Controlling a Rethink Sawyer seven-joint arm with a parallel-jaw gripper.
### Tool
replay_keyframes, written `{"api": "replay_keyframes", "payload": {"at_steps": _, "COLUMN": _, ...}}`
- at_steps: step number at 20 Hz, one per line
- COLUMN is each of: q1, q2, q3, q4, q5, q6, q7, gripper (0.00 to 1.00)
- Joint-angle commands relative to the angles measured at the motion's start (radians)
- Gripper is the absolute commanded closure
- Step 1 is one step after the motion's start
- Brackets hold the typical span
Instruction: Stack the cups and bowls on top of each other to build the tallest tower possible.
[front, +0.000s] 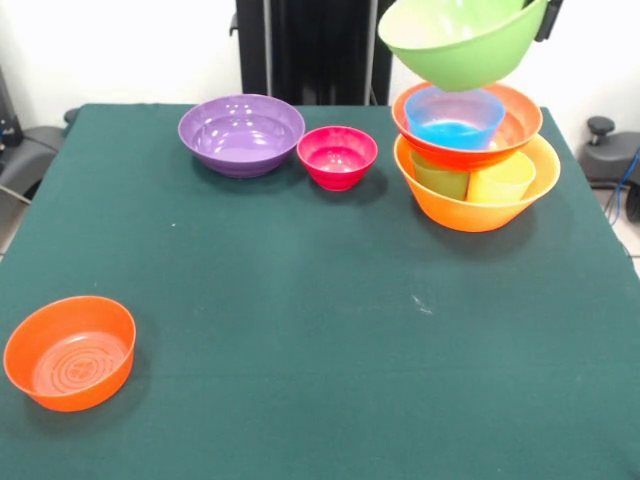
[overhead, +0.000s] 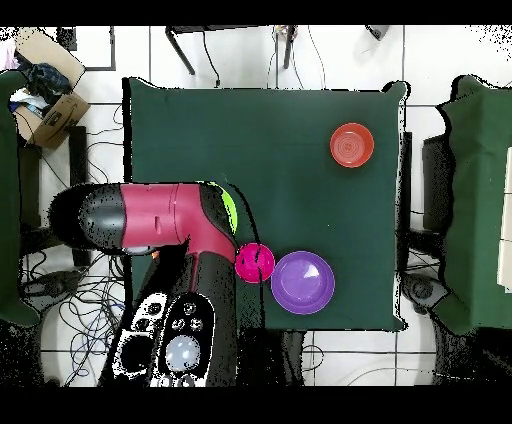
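Dark green cloth covers the table (front: 300, 300), and all the action is at the top edge of the front view. The gripper (front: 546, 20) shows only as a dark tip, clamped on the rim of the big lime green bowl (front: 460, 40), which hangs tilted in the air with its open side turned up and away from the fingers.

Directly beneath the fingers stands the tower (front: 470, 150). Its base is the big orange bowl (front: 470, 212), with the green cup (front: 440, 178) and the yellow cup (front: 502, 180) side by side inside it. The wide red-orange bowl (front: 522, 122) rests on those cups, and the small blue bowl (front: 455, 118) sits inside that.

To do this step well, the lime bowl probably needs levelling and centring over the blue bowl before release. Let go while it is tilted and it could slide off or nudge the red-orange bowl off its two cups.

Well off to the side of the fingers, the purple bowl (front: 240, 133) and the small pink bowl (front: 337, 157) stand just beside each other, both empty. Farthest from the fingers sits the small orange bowl (front: 70, 352), also empty. No purple cup shows. From overhead, the arm (overhead: 170, 215) hides the tower.
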Motion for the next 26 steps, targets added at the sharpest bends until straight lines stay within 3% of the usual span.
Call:
{"api": "replay_keyframes", "payload": {"at_steps": 1, "q1": 0.045, "q2": 0.038, "q3": 0.02, "q4": 0.054, "q5": -0.033, "q6": -0.043, "q7": 0.192, "gripper": 1.0}}
{"api": "replay_keyframes", "payload": {"at_steps": 5, "q1": 0.032, "q2": 0.035, "q3": 0.03, "q4": 0.079, "q5": -0.011, "q6": -0.062, "q7": 0.163, "gripper": 1.0}}
{"api": "replay_keyframes", "payload": {"at_steps": 14, "q1": 0.027, "q2": 0.053, "q3": 0.022, "q4": 0.056, "q5": -0.04, "q6": -0.097, "q7": 0.141, "gripper": 1.0}}
{"api": "replay_keyframes", "payload": {"at_steps": 18, "q1": -0.017, "q2": 0.064, "q3": 0.049, "q4": 0.063, "q5": -0.026, "q6": -0.156, "q7": 0.105, "gripper": 1.0}}
{"api": "replay_keyframes", "payload": {"at_steps": 26, "q1": -0.024, "q2": 0.082, "q3": 0.061, "q4": 0.045, "q5": -0.019, "q6": -0.149, "q7": 0.103, "gripper": 1.0}}
